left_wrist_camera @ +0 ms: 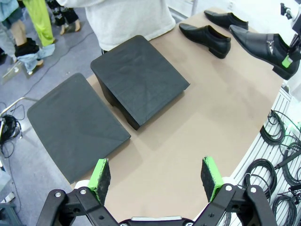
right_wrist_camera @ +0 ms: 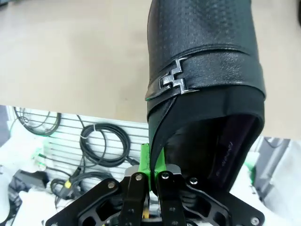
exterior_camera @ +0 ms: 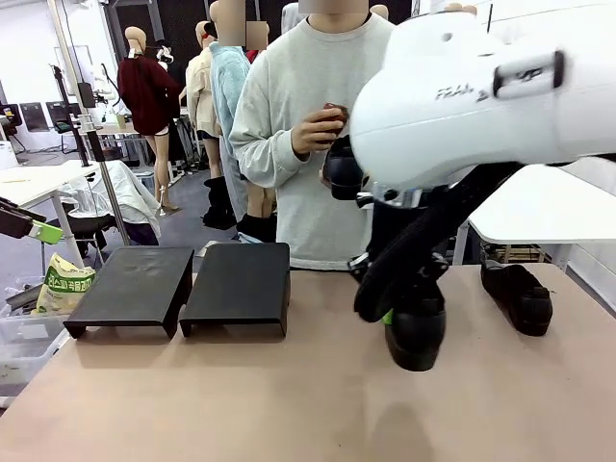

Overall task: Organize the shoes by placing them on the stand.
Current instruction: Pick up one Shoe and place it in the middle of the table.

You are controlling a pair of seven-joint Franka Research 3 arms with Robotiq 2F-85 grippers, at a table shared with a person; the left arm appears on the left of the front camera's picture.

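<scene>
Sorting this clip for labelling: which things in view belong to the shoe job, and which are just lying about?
Job: held shoe, pinched by the right tool; near loose shoe; far loose shoe; left stand; right stand.
Lying about: coiled cables; printed sack on the floor.

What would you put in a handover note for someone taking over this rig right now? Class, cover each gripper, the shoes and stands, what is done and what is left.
Left gripper: open, holding nothing, looking down on the stands.
Right gripper: shut on the opening rim of a buckled black dress shoe, held off the table.
Two more black dress shoes lie on the table, to the robot's right of the two black stands.
Done: one shoe picked up.
Left: no shoe is on a stand yet; place the held one, then the others.
</scene>
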